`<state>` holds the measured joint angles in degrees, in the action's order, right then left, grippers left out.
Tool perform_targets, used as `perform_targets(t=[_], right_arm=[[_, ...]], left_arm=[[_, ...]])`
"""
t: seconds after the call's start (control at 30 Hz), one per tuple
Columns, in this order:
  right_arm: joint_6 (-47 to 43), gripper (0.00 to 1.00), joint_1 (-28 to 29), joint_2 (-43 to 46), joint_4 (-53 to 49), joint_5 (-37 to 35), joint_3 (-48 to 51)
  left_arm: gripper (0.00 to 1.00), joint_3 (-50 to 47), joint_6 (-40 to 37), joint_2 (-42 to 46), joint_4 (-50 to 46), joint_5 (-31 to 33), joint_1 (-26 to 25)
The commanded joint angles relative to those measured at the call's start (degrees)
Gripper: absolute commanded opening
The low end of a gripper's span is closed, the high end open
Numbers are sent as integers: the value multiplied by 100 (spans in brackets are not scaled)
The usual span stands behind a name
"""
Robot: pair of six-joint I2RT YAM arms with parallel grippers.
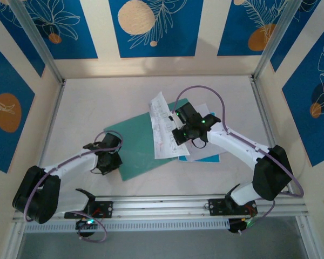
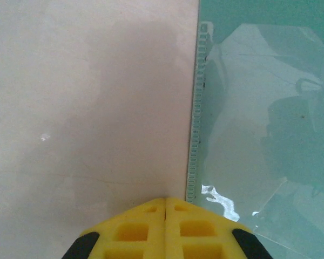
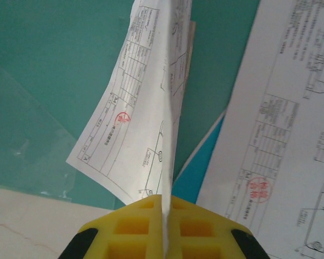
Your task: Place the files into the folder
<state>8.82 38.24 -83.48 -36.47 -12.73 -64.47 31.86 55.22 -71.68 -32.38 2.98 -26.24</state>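
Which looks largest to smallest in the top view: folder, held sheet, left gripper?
1. folder, though partly covered.
2. held sheet; it may be raised nearer the camera, so the gap is unsure.
3. left gripper, clearly smallest.

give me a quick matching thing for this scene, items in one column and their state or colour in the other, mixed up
1 left claw
2 right claw
3 folder
4 loose sheet

a teal, flat on the table
b shut by the folder's edge
c lying flat, text facing up
d shut on a printed sheet

Pairs: 1-b, 2-d, 3-a, 4-c
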Motion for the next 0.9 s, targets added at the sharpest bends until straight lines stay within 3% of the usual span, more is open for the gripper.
perform_targets(t=[0.0, 0.43, 0.87], right_arm=[[6, 0, -64, 18, 148, 604, 69], [-29, 0, -536, -527, 383, 2229, -29], [-247, 0, -707, -1706, 845, 3197, -484]], left_arm=[[3, -163, 15, -92, 76, -9, 75], [0, -270, 40, 68, 35, -124, 151], [0, -550, 83, 408, 47, -497, 527]])
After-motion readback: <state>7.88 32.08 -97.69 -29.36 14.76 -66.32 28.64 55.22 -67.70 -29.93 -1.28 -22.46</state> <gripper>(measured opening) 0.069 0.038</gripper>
